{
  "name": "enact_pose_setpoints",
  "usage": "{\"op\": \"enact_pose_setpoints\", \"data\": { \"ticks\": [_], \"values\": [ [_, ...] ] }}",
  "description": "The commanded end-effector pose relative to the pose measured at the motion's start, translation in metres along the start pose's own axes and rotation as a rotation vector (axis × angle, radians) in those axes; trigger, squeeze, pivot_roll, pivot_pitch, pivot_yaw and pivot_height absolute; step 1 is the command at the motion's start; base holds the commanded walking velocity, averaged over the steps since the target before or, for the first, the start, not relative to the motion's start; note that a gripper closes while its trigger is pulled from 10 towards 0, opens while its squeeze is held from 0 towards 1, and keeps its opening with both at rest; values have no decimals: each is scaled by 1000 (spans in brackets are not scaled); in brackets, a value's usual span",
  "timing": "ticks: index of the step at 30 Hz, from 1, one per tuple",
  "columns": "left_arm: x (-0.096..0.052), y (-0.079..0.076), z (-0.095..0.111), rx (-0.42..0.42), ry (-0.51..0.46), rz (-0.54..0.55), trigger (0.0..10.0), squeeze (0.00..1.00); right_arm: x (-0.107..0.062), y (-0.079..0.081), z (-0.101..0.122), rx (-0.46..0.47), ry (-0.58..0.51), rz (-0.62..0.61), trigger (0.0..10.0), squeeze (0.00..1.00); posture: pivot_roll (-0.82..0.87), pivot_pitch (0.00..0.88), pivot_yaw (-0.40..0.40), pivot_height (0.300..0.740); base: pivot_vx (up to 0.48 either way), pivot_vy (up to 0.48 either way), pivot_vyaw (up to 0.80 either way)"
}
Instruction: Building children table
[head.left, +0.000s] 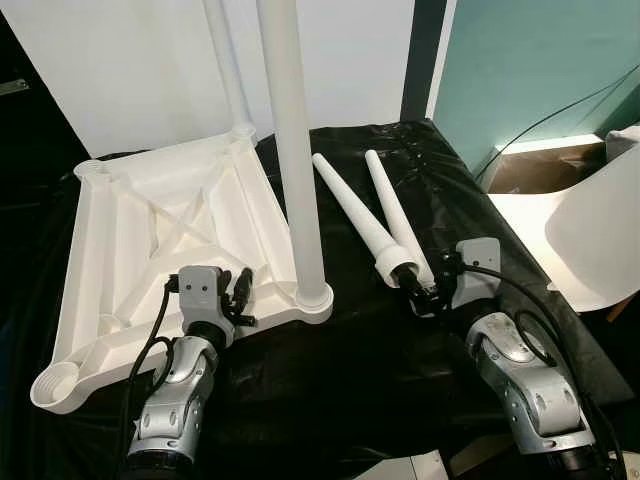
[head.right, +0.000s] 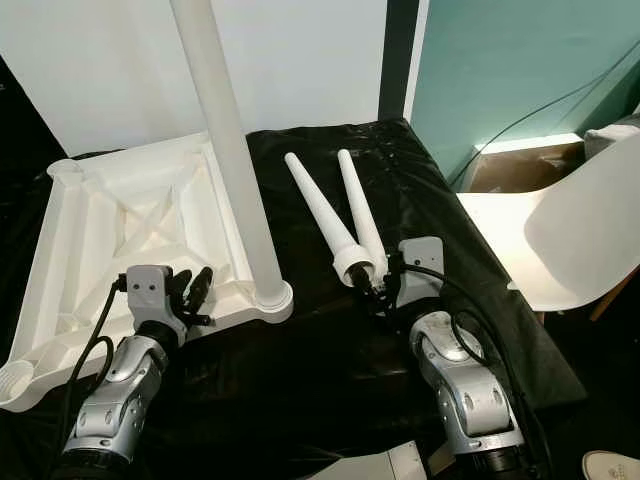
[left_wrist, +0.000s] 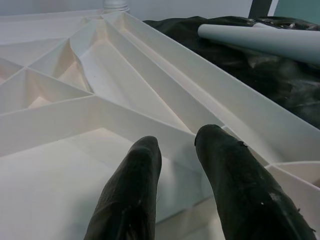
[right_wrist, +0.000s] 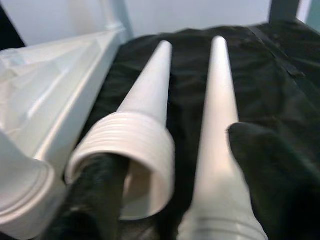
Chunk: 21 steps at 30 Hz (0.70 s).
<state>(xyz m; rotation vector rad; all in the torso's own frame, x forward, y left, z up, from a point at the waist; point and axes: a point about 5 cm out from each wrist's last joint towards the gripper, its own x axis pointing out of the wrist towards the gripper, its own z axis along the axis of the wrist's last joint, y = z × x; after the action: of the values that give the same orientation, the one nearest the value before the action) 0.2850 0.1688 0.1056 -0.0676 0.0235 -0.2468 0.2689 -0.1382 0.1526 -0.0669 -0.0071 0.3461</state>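
Black-draped work surface (head.left: 350, 350), inverted white tabletop (head.left: 150, 230) at left with two legs fitted upright, left gripper (head.left: 240, 295) spread over its near edge, right gripper (right_wrist: 175, 200) spread, one finger inside a loose leg (head.left: 355, 215), second loose leg (head.left: 400, 220) between its fingers.

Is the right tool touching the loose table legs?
Touching. In the right wrist view one finger sits inside the left leg's threaded open end; the other presses the second leg.

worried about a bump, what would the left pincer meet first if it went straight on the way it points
Probably the raised ribs on the underside of the upturned white tabletop: the left pincer hovers low over that panel, aimed along it. How much height clearance it has is unclear.
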Motion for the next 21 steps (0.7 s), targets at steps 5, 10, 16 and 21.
{"op": "enact_pose_setpoints", "data": {
  "ticks": [5, 10, 16, 21],
  "values": [
    [0, -4, -2, 10, 2, -55, 10000, 0, -4, 0, 1, -17, 9, 22, 10000, 886, 29, 0, 30, 740, 0, 0, 0],
    [0, -4, -3, 11, 4, -56, 10000, 0, -11, -5, -5, -33, 53, 29, 10000, 0, 25, 0, 29, 740, 0, 0, 0],
    [-1, -6, -4, 11, 9, -65, 10000, 0, -16, -3, -10, -33, 77, 28, 10000, 0, 19, 0, 35, 740, 0, 0, 0],
    [-1, -6, -5, 12, 12, -72, 10000, 0, -18, -2, -11, -35, 90, 35, 10000, 0, 17, 0, 38, 740, 0, 0, 0]
  ]
}}
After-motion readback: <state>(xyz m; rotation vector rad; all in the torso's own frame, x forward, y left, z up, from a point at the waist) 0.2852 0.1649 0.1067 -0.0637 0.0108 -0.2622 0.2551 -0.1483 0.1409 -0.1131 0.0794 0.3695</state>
